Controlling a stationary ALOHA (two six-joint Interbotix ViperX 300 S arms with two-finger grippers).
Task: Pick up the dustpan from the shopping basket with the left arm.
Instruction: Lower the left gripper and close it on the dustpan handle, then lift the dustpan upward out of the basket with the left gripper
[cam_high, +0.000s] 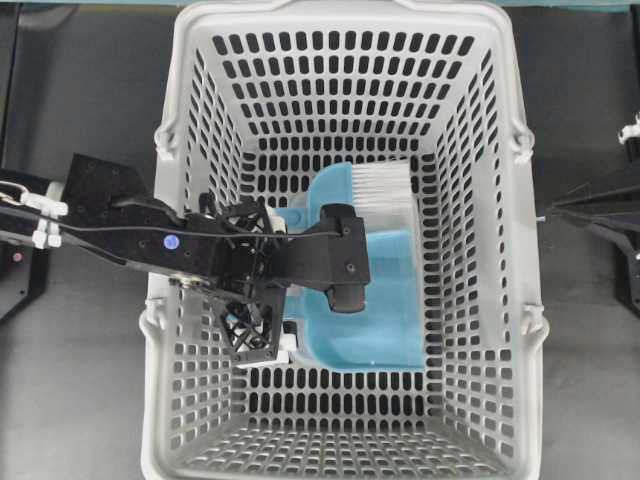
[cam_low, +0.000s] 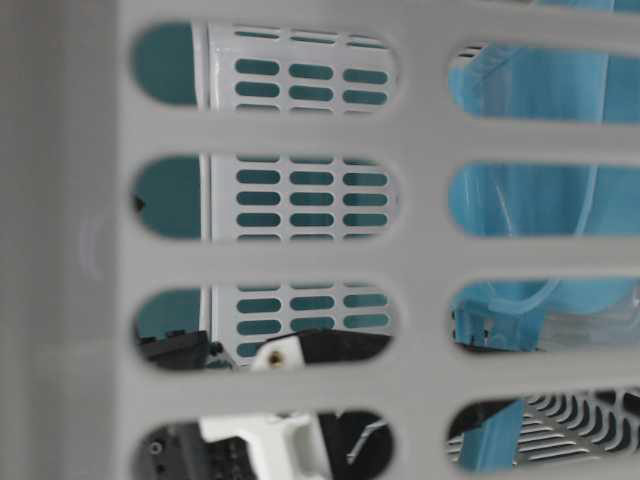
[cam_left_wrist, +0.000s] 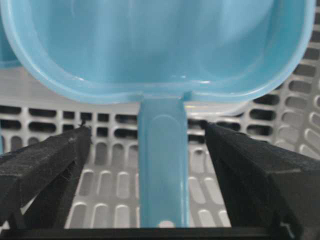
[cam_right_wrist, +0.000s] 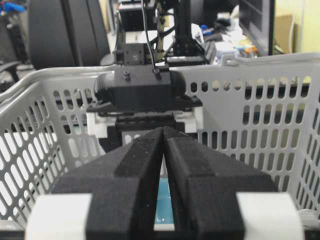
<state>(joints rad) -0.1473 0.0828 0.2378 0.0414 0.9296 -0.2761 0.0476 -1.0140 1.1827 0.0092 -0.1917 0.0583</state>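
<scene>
Left hand (cam_left_wrist: 162, 165) reaches down inside the shopping basket (cam_high: 500, 300), fingers (cam_left_wrist: 45, 165) spread wide either side of the dustpan (cam_left_wrist: 160, 50) handle, not touching it. Dustpan lies on the basket floor, right of centre in the overhead view, white-bristled brush (cam_high: 385, 185) beside it. Right hand (cam_right_wrist: 164, 200) outside the basket, fingers pressed together.

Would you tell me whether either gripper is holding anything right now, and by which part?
Nothing is held. The left gripper is open, its fingers straddling the dustpan handle without touching it. The right gripper is shut on nothing.
</scene>
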